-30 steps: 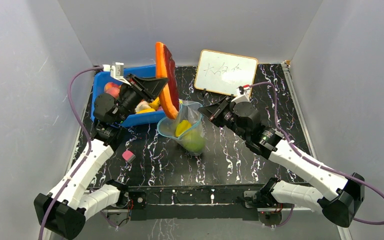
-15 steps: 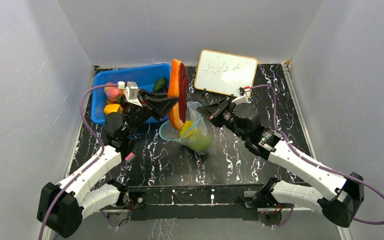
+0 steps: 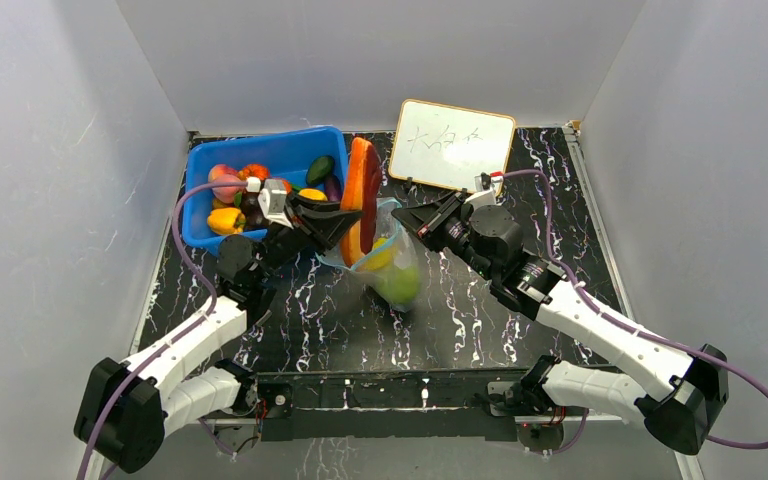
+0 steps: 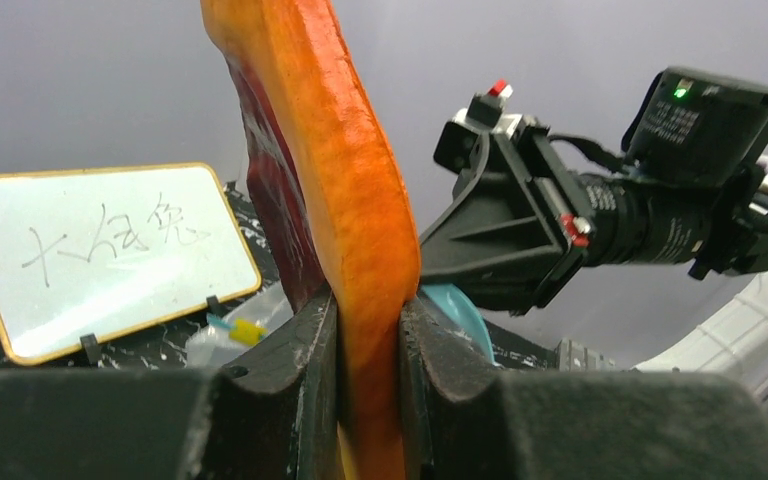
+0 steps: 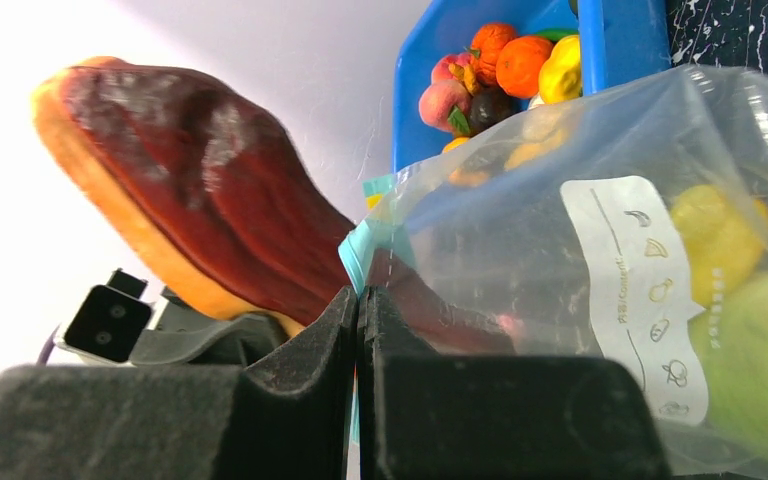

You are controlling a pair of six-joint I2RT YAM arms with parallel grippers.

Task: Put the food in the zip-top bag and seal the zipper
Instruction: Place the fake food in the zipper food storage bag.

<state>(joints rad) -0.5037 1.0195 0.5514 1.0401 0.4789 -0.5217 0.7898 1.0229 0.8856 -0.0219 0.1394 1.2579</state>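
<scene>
Marbled black tabletop [image 3: 480,320]; orange slice [image 3: 363,185], lower end obscured inside zip-top bag [image 3: 405,275].

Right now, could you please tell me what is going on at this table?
The left claw grips a long orange-and-dark-red slice upright, its lower end at the open mouth of the zip-top bag. The right claw pinches the bag's teal zipper, holding it open. A green fruit and a yellow piece already lie inside; more toy food waits in the blue bin.
</scene>
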